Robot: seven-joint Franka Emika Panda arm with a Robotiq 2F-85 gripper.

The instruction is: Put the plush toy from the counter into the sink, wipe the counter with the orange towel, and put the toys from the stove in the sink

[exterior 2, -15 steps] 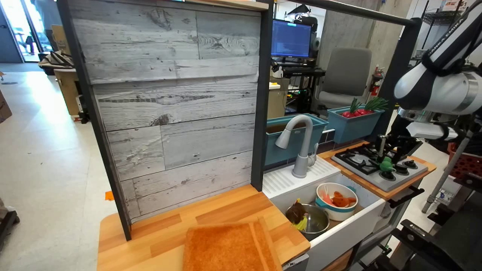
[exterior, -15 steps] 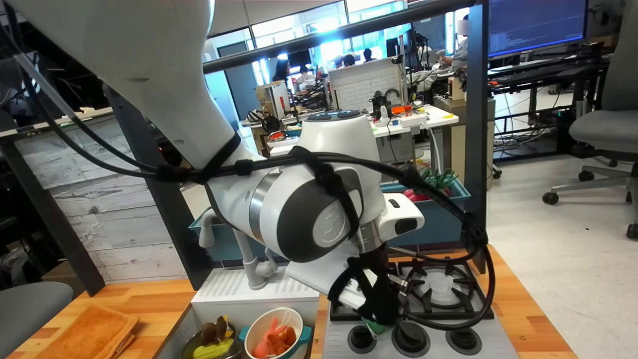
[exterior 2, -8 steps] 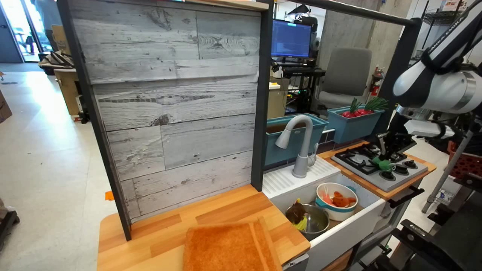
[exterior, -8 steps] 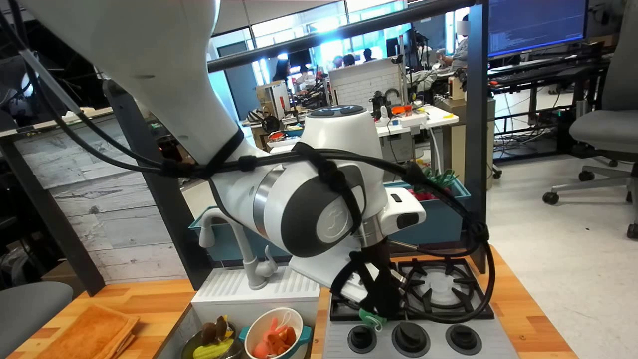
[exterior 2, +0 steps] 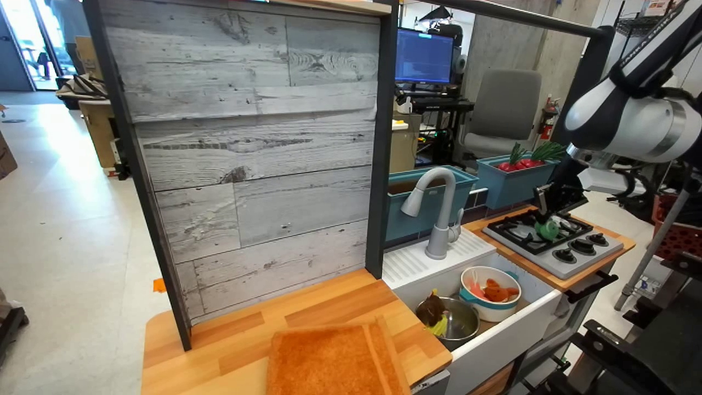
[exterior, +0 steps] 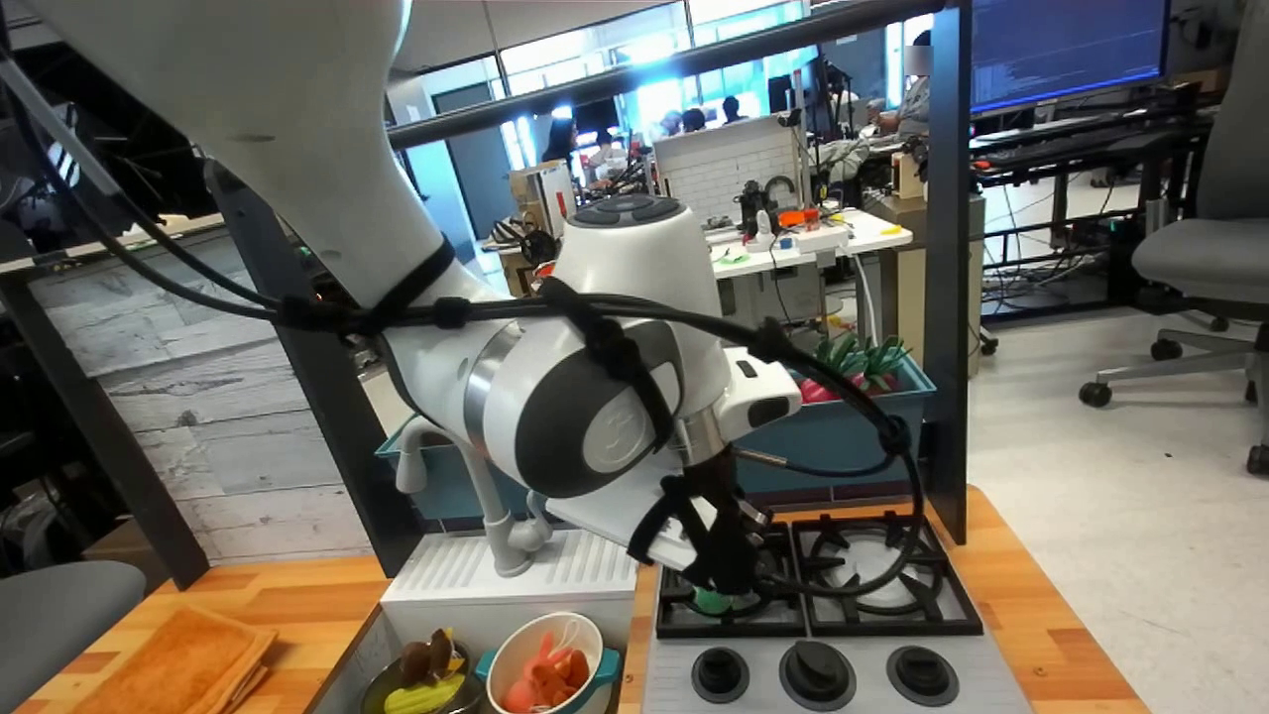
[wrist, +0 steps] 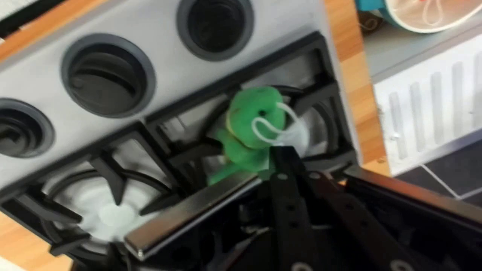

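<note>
Pressed together on a green toy (wrist: 246, 116), the jaws carried it over the stove (exterior: 870, 666), above the burner grate (wrist: 197, 152) nearest the sink (exterior 2: 504, 340). A second earlier the green toy showed at the stove's front edge, by the knobs (exterior: 816, 676); in both exterior views it had since shifted back and sinkward along with the jaws. Whether its underside had fully cleared the burner grate could not be told. A red-orange toy (exterior 2: 500, 292) lay in a white bowl (exterior 2: 496, 315) inside the sink, and a yellow toy (exterior: 424, 694), apparently the one meant to come off the tabletop (exterior 2: 230, 373), lay in a metal pot (exterior 2: 463, 321) next to the bowl. The orange towel (exterior 2: 332, 362) rested folded on the tabletop, with nothing to show whether the wiping was done. The green toy looked likely to be the last item to move, and the job appeared to hinge on a lift across the wooden strip (wrist: 357, 98) and a release over the sink. The chief risk seemed a shallow pinch, which might let it slip.
</note>
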